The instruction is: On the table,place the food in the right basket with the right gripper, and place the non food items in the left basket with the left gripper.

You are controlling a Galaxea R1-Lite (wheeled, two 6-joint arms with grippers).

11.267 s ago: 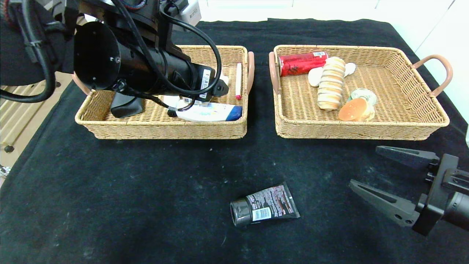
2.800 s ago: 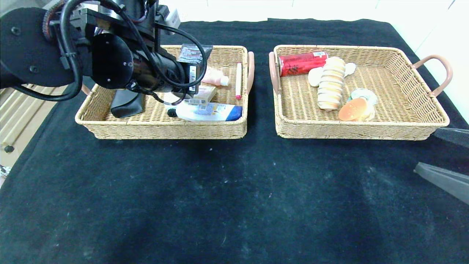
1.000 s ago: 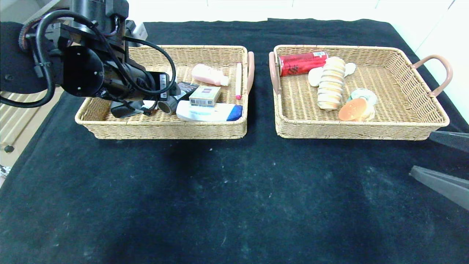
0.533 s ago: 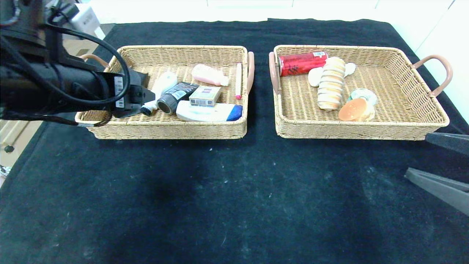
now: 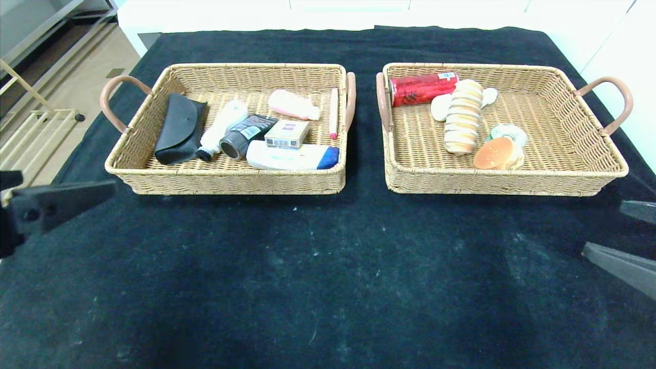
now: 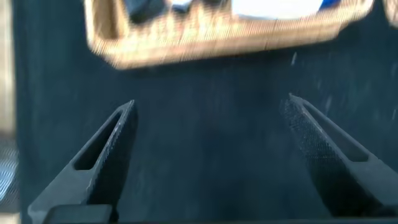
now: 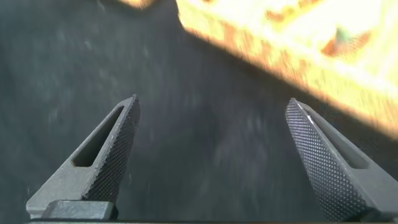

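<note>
The left basket (image 5: 225,180) holds non-food items: a black pouch (image 5: 180,128), a white bottle (image 5: 221,123), a dark tube (image 5: 247,135), a small box (image 5: 287,134), a white-and-blue tube (image 5: 292,157), a pink bottle (image 5: 293,104) and a pen (image 5: 333,113). The right basket (image 5: 492,180) holds a red can (image 5: 421,88), a stack of biscuits (image 5: 463,117), a bun (image 5: 496,152) and other food. My left gripper (image 6: 208,134) is open over bare cloth at the table's left edge. My right gripper (image 7: 211,134) is open and empty at the right edge.
A black cloth (image 5: 328,266) covers the table in front of both baskets. The left basket's front wall (image 6: 217,40) shows beyond my left fingers, and the right basket's wall (image 7: 280,56) beyond my right fingers. Floor and a metal rack (image 5: 31,138) lie past the left edge.
My left arm has pulled back from over the left basket to the table's left edge, leaving the dark tube inside. The right gripper has drifted slightly toward the right edge.
</note>
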